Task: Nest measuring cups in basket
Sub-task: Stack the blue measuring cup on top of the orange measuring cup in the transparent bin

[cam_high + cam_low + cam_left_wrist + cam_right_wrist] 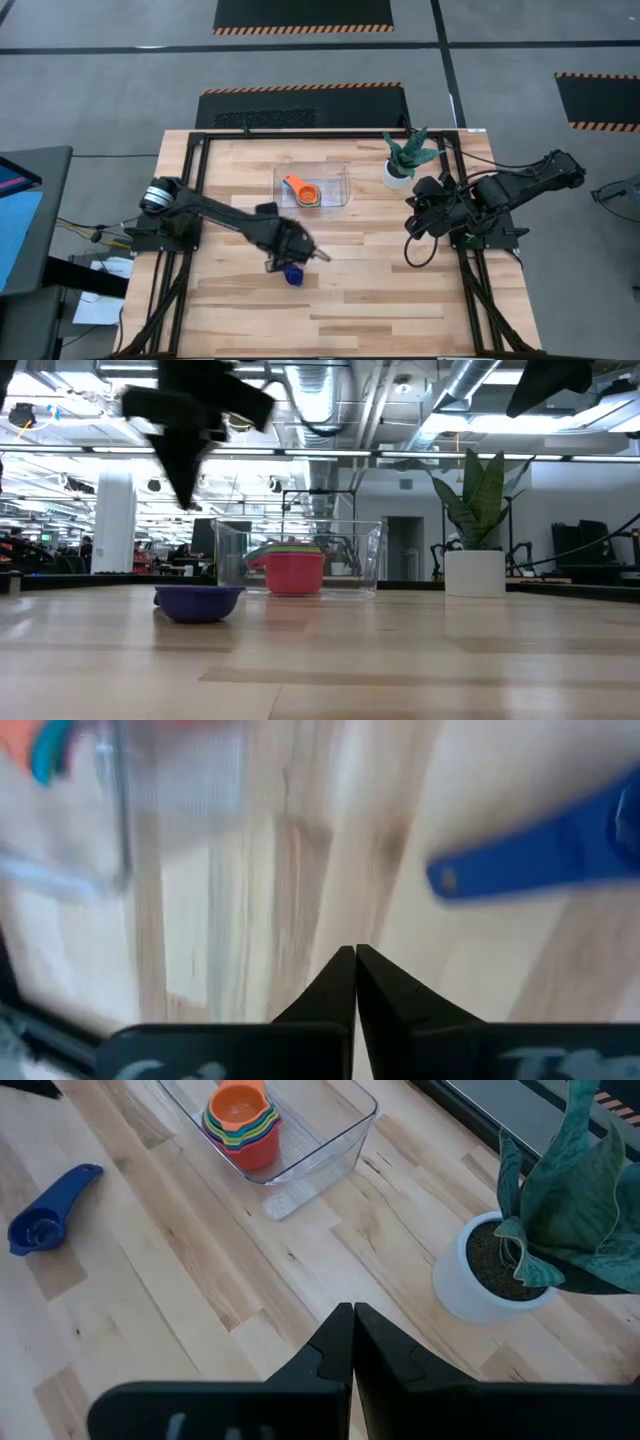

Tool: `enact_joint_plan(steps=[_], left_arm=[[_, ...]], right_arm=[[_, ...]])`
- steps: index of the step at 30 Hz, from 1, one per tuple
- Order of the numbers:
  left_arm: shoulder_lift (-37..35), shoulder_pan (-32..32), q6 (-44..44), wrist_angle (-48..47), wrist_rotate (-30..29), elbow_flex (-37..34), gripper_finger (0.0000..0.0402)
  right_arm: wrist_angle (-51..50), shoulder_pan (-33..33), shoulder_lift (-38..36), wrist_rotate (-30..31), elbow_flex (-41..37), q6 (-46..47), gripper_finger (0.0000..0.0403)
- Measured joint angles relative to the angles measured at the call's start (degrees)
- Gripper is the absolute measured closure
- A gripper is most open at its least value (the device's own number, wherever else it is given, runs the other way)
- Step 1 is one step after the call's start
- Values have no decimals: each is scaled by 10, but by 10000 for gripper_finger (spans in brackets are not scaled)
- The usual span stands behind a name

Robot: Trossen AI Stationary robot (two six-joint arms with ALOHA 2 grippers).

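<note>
- The basket [313, 187] sits on the tabletop [380, 290], toward the far side, near the middle.
- A stack of cups [308, 194] sits inside the basket. The orange cup [238, 1105] is on top, and the right wrist view shows more colours under it.
- From the low view, the stack [292, 568] shows a red cup at the bottom, behind the clear basket wall [365, 560].
- One blue cup [293, 274] lies alone on the tabletop, outside the basket and nearer than it.
- In the right wrist view the blue cup [45, 1213] lies flat with its handle pointing toward the basket [320, 1135].
- The left pincer [285, 262] hangs just above the blue cup. Its fingers [340, 982] are pressed together and hold nothing. The blue handle [540, 855] lies off to one side of them.
- The right pincer [418, 218] waits on the right side, near the plant [408, 155]. Its fingers [338, 1342] are pressed together too, with nothing in them.
- The plant stands in a white pot [478, 1285], to the right of the basket.
</note>
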Motion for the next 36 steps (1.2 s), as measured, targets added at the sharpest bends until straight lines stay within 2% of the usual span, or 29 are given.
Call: enact_joint_plan(steps=[6, 10, 13, 17, 25, 36], left_arm=[[-29, -75, -48, 4, 41, -77, 401], [-28, -120, -79, 71, 90, -130, 401], [-28, -140, -120, 122, 97, -151, 401], [-28, -145, -161, 141, 97, -162, 401], [-28, -137, -142, 182, 96, -163, 401], [-26, -135, -143, 210, 95, -192, 401]], right_arm=[[12, 0, 2, 0, 0, 1, 369], [15, 0, 12, 1, 0, 2, 369], [15, 0, 29, 1, 0, 1, 369], [15, 0, 57, 0, 0, 1, 369], [10, 1, 99, 0, 1, 1, 369], [-35, 24, 44, 4, 1, 36, 369]])
